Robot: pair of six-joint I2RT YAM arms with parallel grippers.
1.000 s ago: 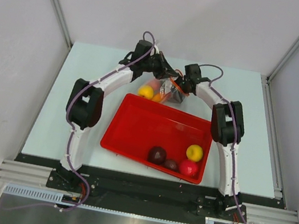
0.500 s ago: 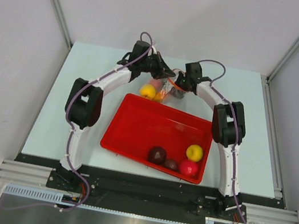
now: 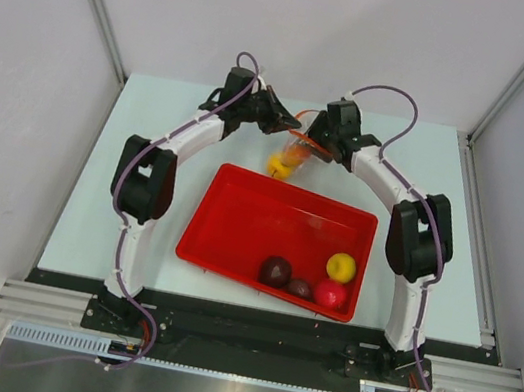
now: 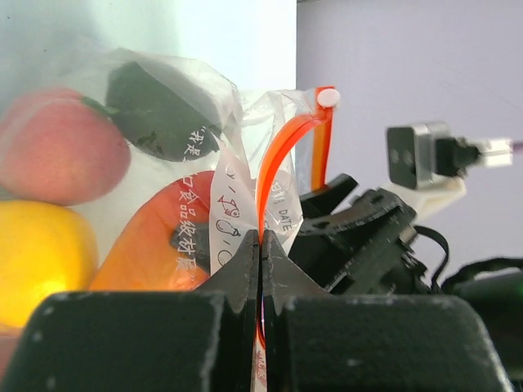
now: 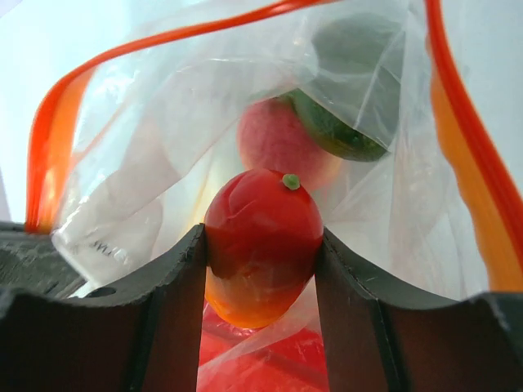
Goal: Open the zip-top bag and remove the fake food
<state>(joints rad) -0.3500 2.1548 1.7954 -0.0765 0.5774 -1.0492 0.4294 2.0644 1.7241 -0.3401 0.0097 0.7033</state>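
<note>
Tray contents come first. The large red rectangular plastic tray (image 3: 238,214) sits at the middle of the near edge of the pale desk (image 3: 86,216). It holds four pieces of the fake food: a dark maroon ball (image 3: 276,270), a smaller dark piece (image 3: 300,288), a red ball (image 3: 330,293) and a yellow ball (image 3: 341,266).

Beyond the tray, toward the middle of the far edge, the small clear crinkly zip-top bag (image 3: 295,153) is held at two points.

1. The left gripper (image 4: 260,245) has its fingers pressed together, pinching the film at the thin orange-red zip strip (image 4: 282,151).
2. The right gripper (image 5: 260,238) is clamped against both flanks of a red-orange toy fruit (image 5: 261,216) at the bag mouth. The strip arcs open above it. Whether film lies between pads and fruit cannot be told.
3. Deeper in the bag lie a pink peach-like piece (image 5: 274,143), a dark green piece (image 5: 347,135) and a yellow piece (image 4: 37,253).

The step in hand is judged to be extraction of the red-orange fruit. Recommended procedure:

- Use the left pinch as a fixed anchor.
- Draw the right gripper straight back along the mouth's axis. Sideways travel risks snagging the strip.
- Maintain the clamp at the fruit's widest girth, because smooth round plastic is likely to slip out.
- Avoid tipping the mouth downward, or the remaining pieces may roll out.
- Release low over the tray.
</note>
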